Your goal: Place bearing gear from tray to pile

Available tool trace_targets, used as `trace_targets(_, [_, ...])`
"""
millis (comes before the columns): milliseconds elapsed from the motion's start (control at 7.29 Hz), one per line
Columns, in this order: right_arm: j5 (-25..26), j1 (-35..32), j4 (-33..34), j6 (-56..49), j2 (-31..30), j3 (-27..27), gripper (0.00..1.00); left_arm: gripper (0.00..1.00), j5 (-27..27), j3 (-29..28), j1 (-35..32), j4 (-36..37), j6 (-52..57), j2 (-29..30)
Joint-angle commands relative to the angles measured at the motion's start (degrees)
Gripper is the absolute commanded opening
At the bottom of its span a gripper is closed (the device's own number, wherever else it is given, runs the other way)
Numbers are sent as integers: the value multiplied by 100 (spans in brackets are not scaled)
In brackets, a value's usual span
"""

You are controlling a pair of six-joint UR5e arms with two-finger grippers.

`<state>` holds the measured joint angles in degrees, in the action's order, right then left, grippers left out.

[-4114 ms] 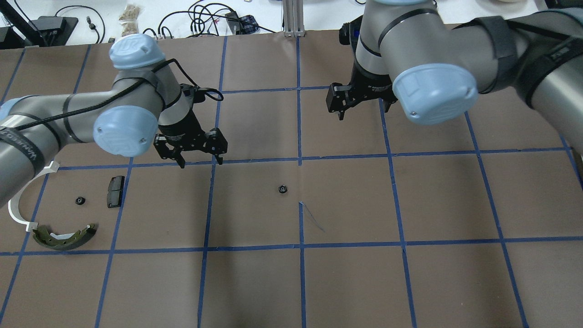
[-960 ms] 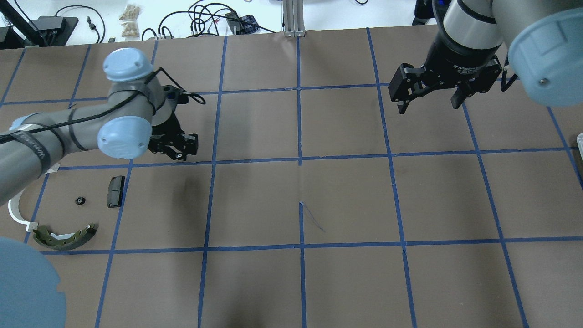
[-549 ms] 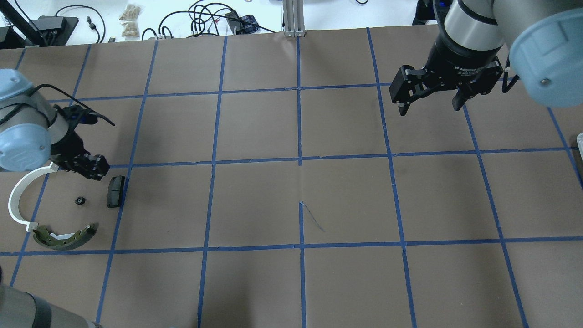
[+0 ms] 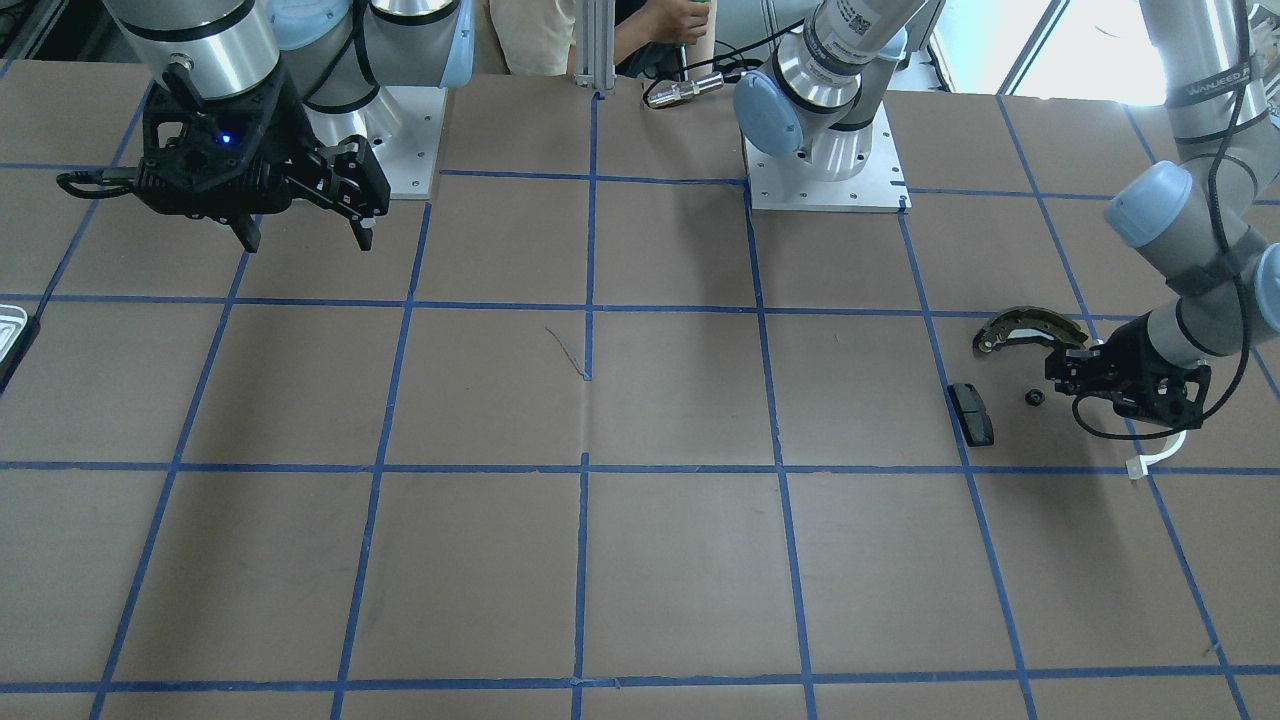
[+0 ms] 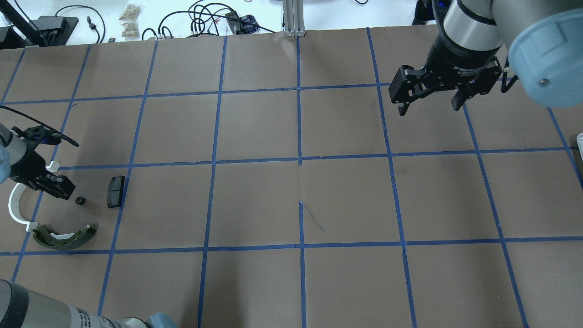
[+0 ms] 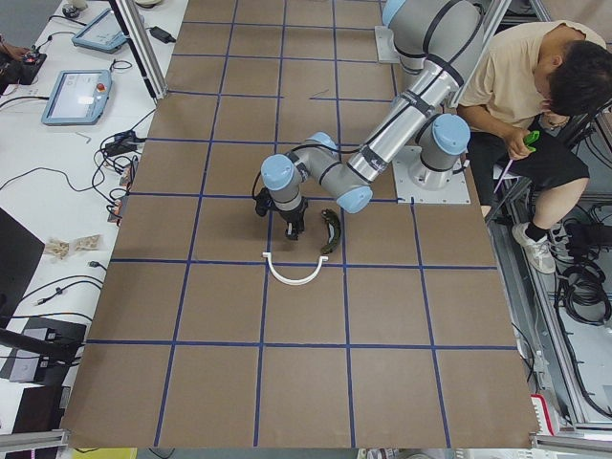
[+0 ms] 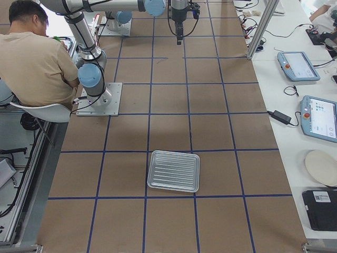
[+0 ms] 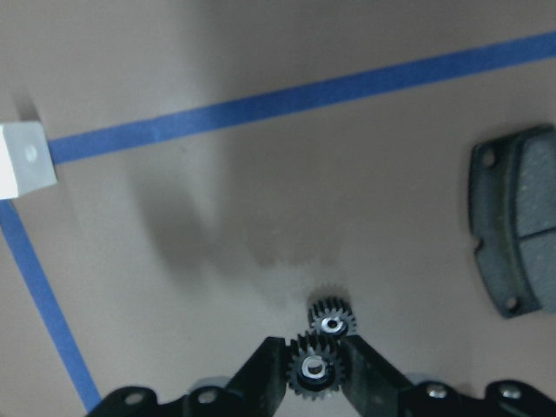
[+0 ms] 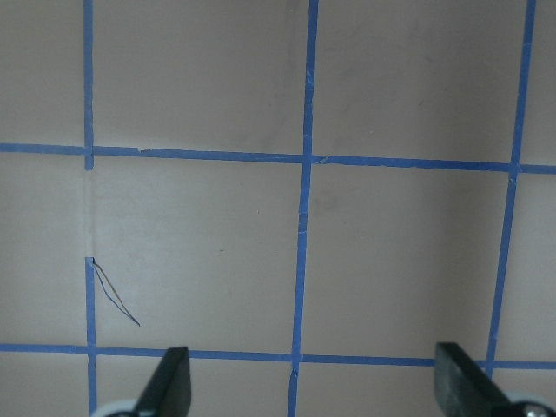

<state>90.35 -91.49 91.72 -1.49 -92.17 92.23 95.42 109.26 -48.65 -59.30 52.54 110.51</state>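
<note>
In the front-facing view we find the left claw low over the pile, between the olive brake shoe and the white plastic arc. A loose gear lies on the worktop just beside its tips, and the black brake pad is near. The right claw hangs wide open with nothing in it. A corner of the tray shows at the edge.

From overhead we see the brake pad's long axis running away from the robot. What the left claw holds we cannot tell here.

In the left exterior view a seated person is beside the robot's base.

In the right exterior view the tray lies flat, rim up, well apart from the pile.

In the left wrist view the claw is closed on the bearing gear, with the fingers pressing its toothed rim from both sides. Its bore faces the camera, so its axis runs along the claw's reach. The loose gear lies flat just beyond; whether the two touch we cannot tell.

The right wrist view shows fingers far apart over taped worktop.
</note>
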Motion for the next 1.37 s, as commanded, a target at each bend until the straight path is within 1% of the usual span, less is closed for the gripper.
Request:
trace_targets(0, [-8,-1,3,0,6,-3,100,0,-6,7,93,-2,55,58])
trace_targets(549, [1,-10,3,35,-2,-3,100,0,-68,16,58,-81,-16,111])
trace_targets(686, [1,-10,3,35,-11,6,100,6,-68,7,58,-82,-16,102])
trace_targets(823, [1,-10,3,35,-11,-3,100,25,-59,7,49,-82,-24,111])
trace_targets(960, [1,-10,3,35,-3,-3,100,60,-50,7,49,-82,-24,111])
trace_targets(1097, [1,-10,3,35,-11,-3,100,79,-50,7,49,-90,-24,111])
trace_targets(1234, [1,-10,3,35,-11,-3,100,81,-33,-1,49,-90,-33,102])
